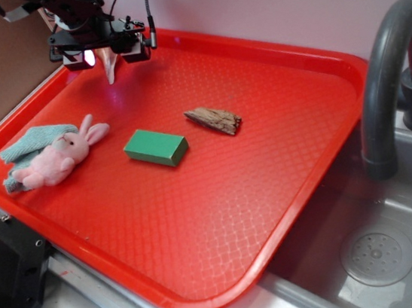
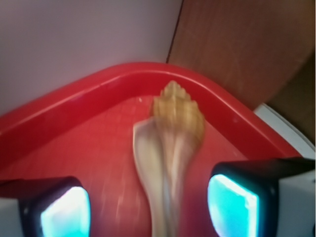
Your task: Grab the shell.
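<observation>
We find the gripper (image 1: 106,55) at the far left corner of the red tray (image 1: 308,178), with the shell (image 1: 109,65) between its fingers (image 2: 232,197), pale point toward the front. In the wrist view gaps show on both sides of the shell (image 2: 170,148), so the gripper does not clamp it. A green block (image 1: 155,147), a bark piece (image 1: 214,120) and a pink toy rabbit (image 1: 61,159) on a teal cloth (image 1: 31,143) lie on the tray. We read no writing anywhere.
</observation>
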Controlling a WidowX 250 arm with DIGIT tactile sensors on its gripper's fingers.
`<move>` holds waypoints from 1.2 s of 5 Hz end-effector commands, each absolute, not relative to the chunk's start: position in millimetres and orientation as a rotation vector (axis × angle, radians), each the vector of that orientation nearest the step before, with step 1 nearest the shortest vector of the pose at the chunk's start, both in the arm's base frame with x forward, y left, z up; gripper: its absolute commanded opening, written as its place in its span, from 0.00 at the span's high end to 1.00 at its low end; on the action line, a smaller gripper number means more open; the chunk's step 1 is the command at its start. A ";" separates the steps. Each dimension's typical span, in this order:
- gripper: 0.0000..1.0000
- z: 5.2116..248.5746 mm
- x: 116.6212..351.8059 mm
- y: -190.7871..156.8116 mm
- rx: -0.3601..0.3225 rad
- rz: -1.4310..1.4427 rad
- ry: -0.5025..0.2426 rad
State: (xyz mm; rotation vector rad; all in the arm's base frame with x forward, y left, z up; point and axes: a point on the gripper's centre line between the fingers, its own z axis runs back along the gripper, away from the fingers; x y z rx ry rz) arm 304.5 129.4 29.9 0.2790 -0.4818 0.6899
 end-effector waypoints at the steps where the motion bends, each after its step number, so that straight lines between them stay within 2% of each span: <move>1: 0.00 32.5 319.1 155.5 0.305 0.713 -0.506; 2: 0.00 21.3 321.5 156.1 0.270 0.699 -0.478; 3: 1.00 15.2 321.9 158.5 0.254 0.697 -0.472; 4: 1.00 13.2 322.2 157.0 0.250 0.693 -0.466; 5: 1.00 37.7 320.6 153.3 0.245 0.708 -0.455; 6: 1.00 81.6 314.2 142.0 0.100 0.652 -0.386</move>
